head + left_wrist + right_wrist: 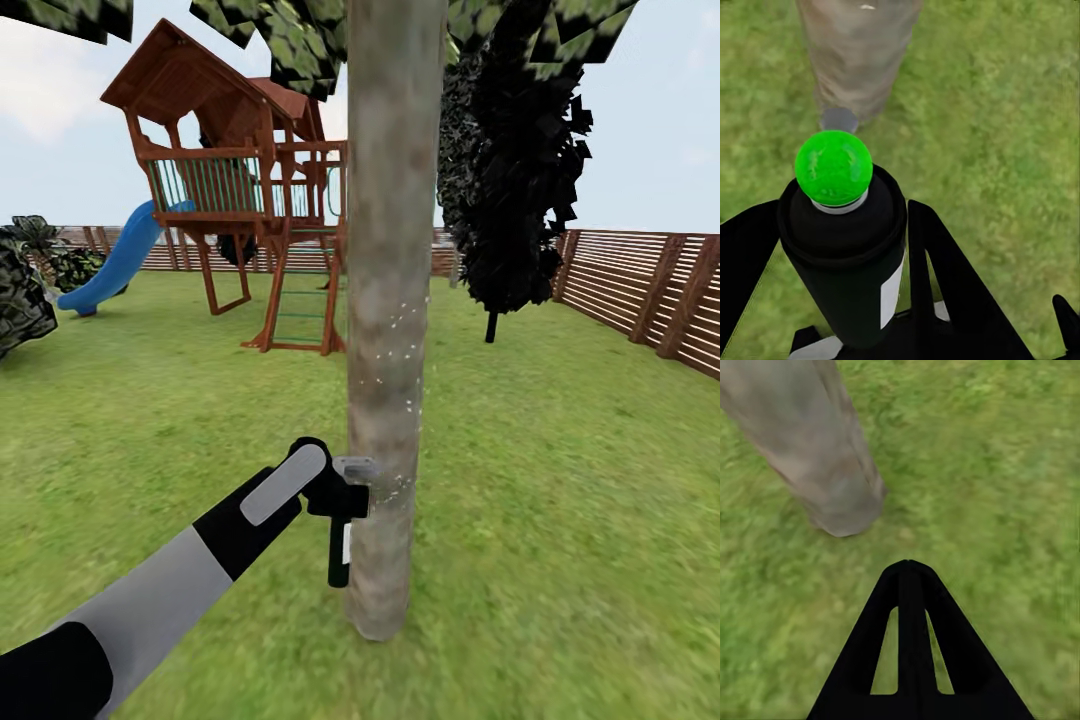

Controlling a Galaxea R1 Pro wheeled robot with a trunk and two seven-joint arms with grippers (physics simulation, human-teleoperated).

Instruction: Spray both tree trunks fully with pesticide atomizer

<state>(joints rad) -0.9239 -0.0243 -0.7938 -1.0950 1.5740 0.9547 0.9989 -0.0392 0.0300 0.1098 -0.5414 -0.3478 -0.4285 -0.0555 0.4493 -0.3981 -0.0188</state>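
My left gripper [335, 495] clamps the pesticide atomizer [341, 545], fingers tight round its dark cylindrical body; pale grey head up, black stem hanging down, white label strip on the side. In the left wrist view the atomizer [844, 247] is a matte black can with a glossy round green cap on a grey collar, black finger [945, 277] pressed against its side. The sprayer head sits just beside the tree trunk [390, 330], maybe touching it, hard to tell at this angle.

My right gripper [909, 645] shows as black, flat triangular fingers with slot cutouts, closed together at the tips, nothing between them, over grass with the same trunk's base [817, 457] near.

The trunk is a thick straight column, mottled grey-brown bark, rough and blotchy. Pesticide [400, 330] shows as fine white specks scattered mid-trunk, sparse, with a few more by the sprayer head.

The garden lawn [560, 480] is patchy green grass. Beyond: a near-black conifer [515, 170] to the right, a wooden playset [240, 190] with red-brown roof, green railing and a blue plastic slide [115, 260], then the brown slatted fence [650, 290].
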